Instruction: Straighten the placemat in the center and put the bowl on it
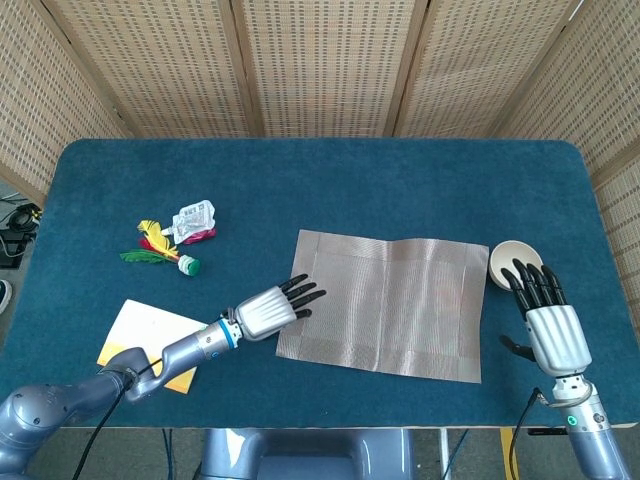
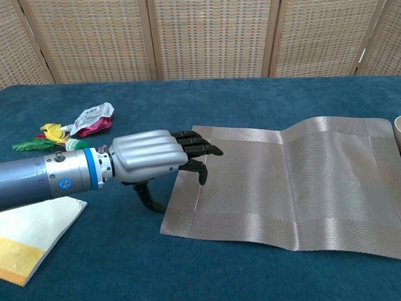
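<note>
A tan woven placemat (image 1: 385, 303) (image 2: 294, 182) lies slightly askew in the middle of the blue table, with a raised ridge across it. My left hand (image 1: 272, 309) (image 2: 156, 158) rests at its left edge, fingers spread over the border and holding nothing. A small cream bowl (image 1: 512, 260) sits just off the mat's right edge; only its rim (image 2: 398, 130) shows in the chest view. My right hand (image 1: 545, 318) stays flat and open just in front of the bowl, fingertips near its rim.
A white and orange booklet (image 1: 150, 343) (image 2: 25, 232) lies at the front left under my left forearm. A feathered shuttlecock (image 1: 160, 248) (image 2: 47, 139) and a crumpled wrapper (image 1: 195, 220) (image 2: 93, 119) sit at mid left. Wicker screens stand behind the table.
</note>
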